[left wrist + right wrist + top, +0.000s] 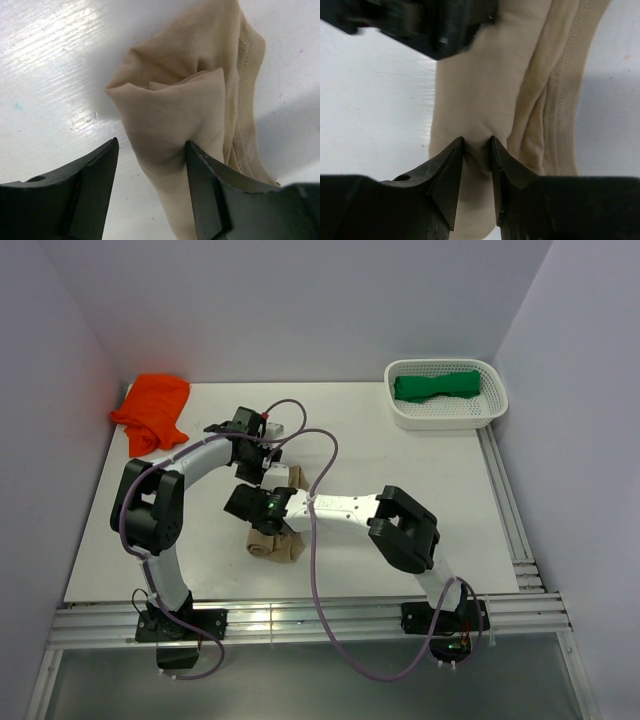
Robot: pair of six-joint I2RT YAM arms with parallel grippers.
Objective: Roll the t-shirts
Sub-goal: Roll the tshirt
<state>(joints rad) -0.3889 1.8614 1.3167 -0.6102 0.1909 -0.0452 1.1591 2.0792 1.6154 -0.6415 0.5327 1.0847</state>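
The tan t-shirt (276, 544) lies folded into a narrow strip in the middle of the table, partly hidden under both wrists. My right gripper (262, 524) is shut on a pinched fold of the tan t-shirt (485, 100), fingertips close together (476, 140). My left gripper (266, 468) is open over the strip's far end; the tan t-shirt (175, 100) sits between its fingers (151, 145) and touches only the right finger (200, 175). The left gripper's body shows at the top of the right wrist view (435, 25). An orange t-shirt (152, 410) lies crumpled at the back left. A green t-shirt (438, 387) lies rolled in a basket.
A white mesh basket (495, 405) stands at the back right corner. White walls close in the back and both sides. A metal rail (300, 620) runs along the near edge by the arm bases. Purple cables (318, 540) loop over the table's middle.
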